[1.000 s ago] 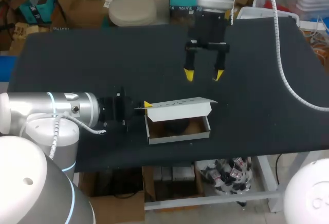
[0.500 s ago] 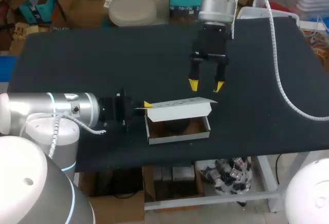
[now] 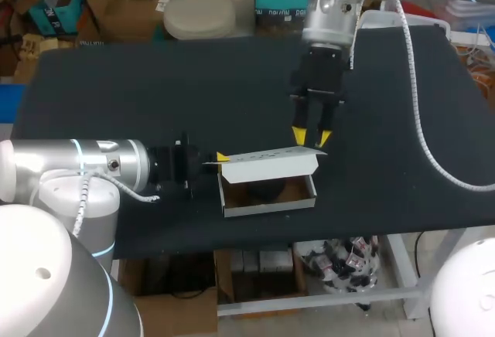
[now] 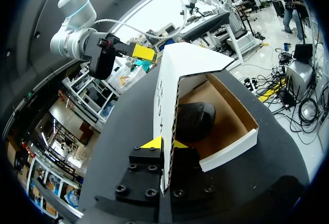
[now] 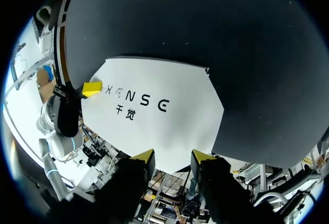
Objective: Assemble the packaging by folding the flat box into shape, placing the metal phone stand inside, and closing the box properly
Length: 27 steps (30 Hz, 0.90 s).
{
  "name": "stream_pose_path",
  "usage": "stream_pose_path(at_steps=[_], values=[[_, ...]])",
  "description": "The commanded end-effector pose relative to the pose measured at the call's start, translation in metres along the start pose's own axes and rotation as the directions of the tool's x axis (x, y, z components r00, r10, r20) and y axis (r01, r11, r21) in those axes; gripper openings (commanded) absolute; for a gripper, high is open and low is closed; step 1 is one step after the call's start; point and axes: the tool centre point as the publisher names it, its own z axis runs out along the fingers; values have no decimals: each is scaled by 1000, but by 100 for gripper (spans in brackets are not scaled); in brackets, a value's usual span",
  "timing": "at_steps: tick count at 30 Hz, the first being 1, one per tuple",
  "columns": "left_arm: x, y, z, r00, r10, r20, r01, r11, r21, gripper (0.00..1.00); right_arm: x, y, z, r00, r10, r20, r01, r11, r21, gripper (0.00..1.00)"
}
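Note:
The white cardboard box (image 3: pixel 268 202) stands open near the table's front edge, with the dark phone stand (image 3: pixel 266 189) inside it. Its lid (image 3: pixel 271 155) is raised over the back wall. My left gripper (image 3: pixel 220 157) is shut on the lid's left end; in the left wrist view the card edge (image 4: pixel 165 131) runs between its yellow fingertips (image 4: pixel 152 143), with the phone stand (image 4: pixel 195 121) beyond. My right gripper (image 3: pixel 311 136) hangs just above the lid's right corner, fingers narrowly apart with nothing between them. In the right wrist view the lid (image 5: pixel 154 108) lies ahead of my right gripper (image 5: pixel 173 157).
The box sits close to the front edge of the black table (image 3: pixel 116 90). My left arm's forearm (image 3: pixel 93 167) lies low along the table's left front. My right arm comes down from the back right.
My right gripper has come down and forward to the lid's right corner while its fingers narrowed. The left gripper and the box have kept still.

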Motion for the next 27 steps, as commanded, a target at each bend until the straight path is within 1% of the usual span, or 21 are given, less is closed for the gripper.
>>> stream_pose_path(at_steps=[1,17,21,27], values=[[5,2,1,1000,5,3,-5,1000,4,0,0,4,3,1000,0,6,0,1000,10,48],[17,3,4,996,76,38,-78,997,29,0,-5,3,13,1000,10,7,-10,1000,17,45],[19,3,4,996,82,41,-83,996,24,0,-5,2,15,999,25,28,-25,1000,9,46],[20,2,5,995,86,43,-87,996,22,0,-4,1,20,999,29,32,-29,1000,-7,46]])
